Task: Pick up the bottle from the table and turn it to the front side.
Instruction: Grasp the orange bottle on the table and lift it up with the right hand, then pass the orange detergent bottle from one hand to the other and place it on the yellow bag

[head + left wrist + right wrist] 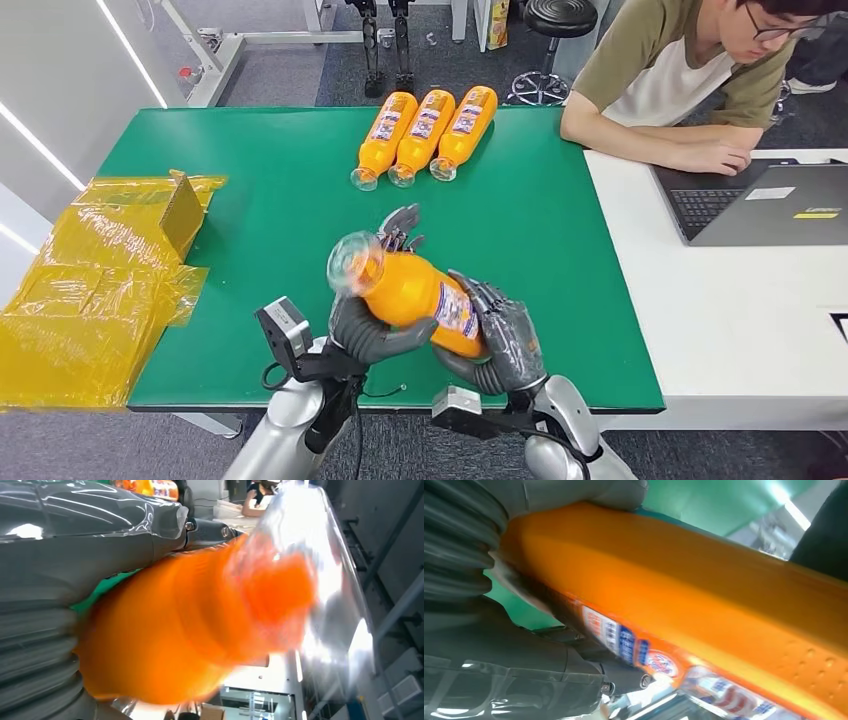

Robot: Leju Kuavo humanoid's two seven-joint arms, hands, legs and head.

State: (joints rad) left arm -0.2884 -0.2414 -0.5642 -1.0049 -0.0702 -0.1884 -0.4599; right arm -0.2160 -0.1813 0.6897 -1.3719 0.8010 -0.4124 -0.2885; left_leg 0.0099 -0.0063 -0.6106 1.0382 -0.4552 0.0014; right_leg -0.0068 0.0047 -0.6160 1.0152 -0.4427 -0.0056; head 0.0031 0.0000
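Observation:
An orange bottle (412,290) with a clear cap over its neck and a printed label is lifted above the green table (250,200), near its front edge. My left hand (375,325) grips it from below near the clear end. My right hand (500,340) wraps the labelled end. The label (457,312) faces partly toward me. Close up, the bottle (200,630) looks blurred in the left wrist view beside my left hand (60,580). In the right wrist view the bottle (684,595) shows its label (659,660) next to my right hand (499,670).
Three more orange bottles (425,133) lie side by side at the table's far edge. Crumpled yellow wrapping and a cardboard piece (100,270) cover the left end. A person (690,80) sits at a laptop (770,200) on the white table at the right.

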